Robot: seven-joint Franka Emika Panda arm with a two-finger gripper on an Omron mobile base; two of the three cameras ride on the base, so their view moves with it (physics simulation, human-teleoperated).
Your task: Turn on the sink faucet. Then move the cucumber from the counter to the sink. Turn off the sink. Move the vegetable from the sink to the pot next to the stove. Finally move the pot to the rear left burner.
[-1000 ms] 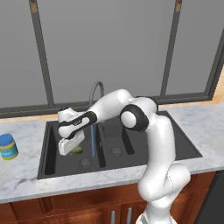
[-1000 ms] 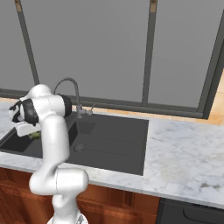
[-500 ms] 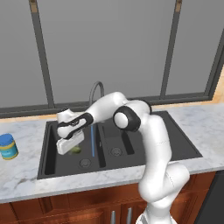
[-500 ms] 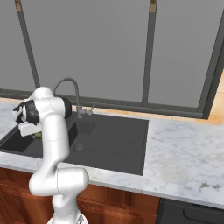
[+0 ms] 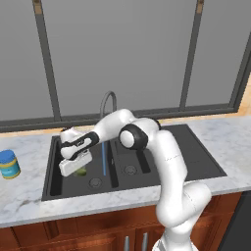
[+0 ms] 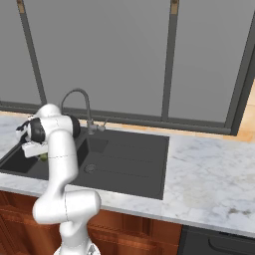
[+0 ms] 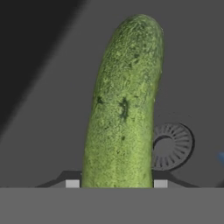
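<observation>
My gripper (image 5: 77, 168) hangs low over the left bowl of the dark sink (image 5: 171, 147), shut on the green cucumber (image 5: 81, 171). In the hand view the cucumber (image 7: 124, 109) runs upward between the two fingertips (image 7: 72, 183), with the round drain (image 7: 171, 146) on the basin floor behind it. The grey gooseneck faucet (image 5: 109, 98) stands behind the sink, and a slim blue object lies in the sink just right of the gripper. In the right base view the gripper (image 6: 34, 149) sits at the sink's (image 6: 134, 159) far left, with a bit of the cucumber (image 6: 44, 156) below it.
A small blue jar with a yellow band (image 5: 9, 164) stands on the white marble counter (image 5: 230, 142) left of the sink. A raised divider splits the two bowls. Window panels rise behind the faucet (image 6: 74, 94). Bare counter (image 6: 209, 179) stretches to the right.
The arm's elbow has swung a little to the left and down. The hand with the cucumber has sunk slightly over the left bowl.
</observation>
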